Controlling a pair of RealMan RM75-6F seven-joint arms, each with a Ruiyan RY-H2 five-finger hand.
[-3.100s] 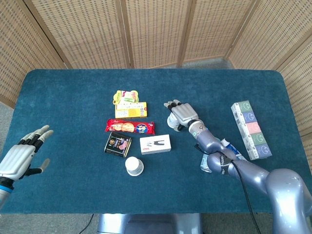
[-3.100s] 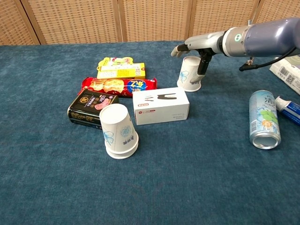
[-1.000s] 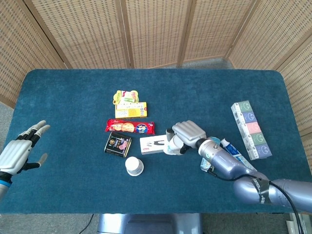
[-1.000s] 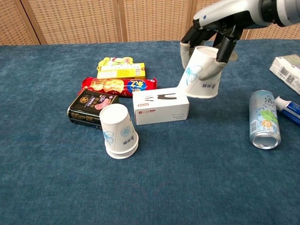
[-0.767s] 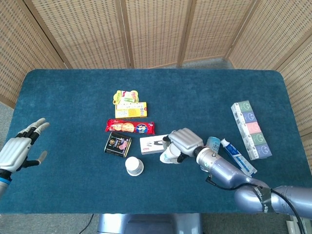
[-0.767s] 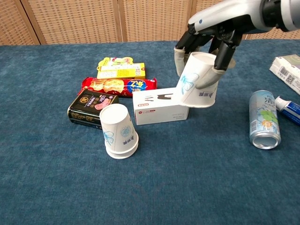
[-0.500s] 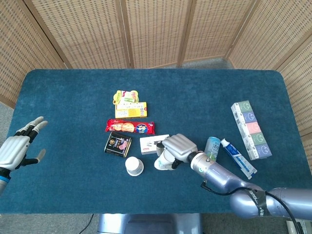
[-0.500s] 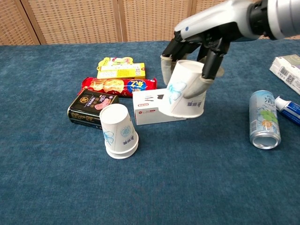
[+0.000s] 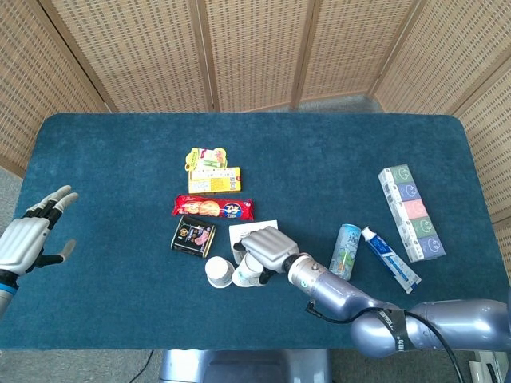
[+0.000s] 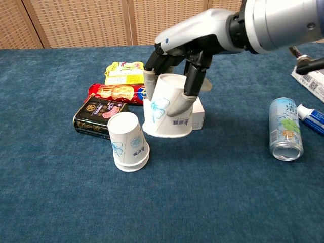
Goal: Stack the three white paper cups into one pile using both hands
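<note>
The right hand point(image 10: 174, 76) pinches an upturned cup point(image 10: 167, 112) from above, fingers down its sides. Stacked cups point(image 10: 129, 141) stand just beside; lift higher, centre, then lower straight.

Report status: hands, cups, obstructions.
Right robot hand holds inverted cup in the air beside the stacked cups. Left robot hand open, idle. White box directly behind.

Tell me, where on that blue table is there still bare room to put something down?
Bare blue cloth lies between the yellow snack box and the open left hand, and between the right hand and the green drink can. It is crowded where the carried white paper cup nears the stacked upturned cups, beside the black tin.
</note>
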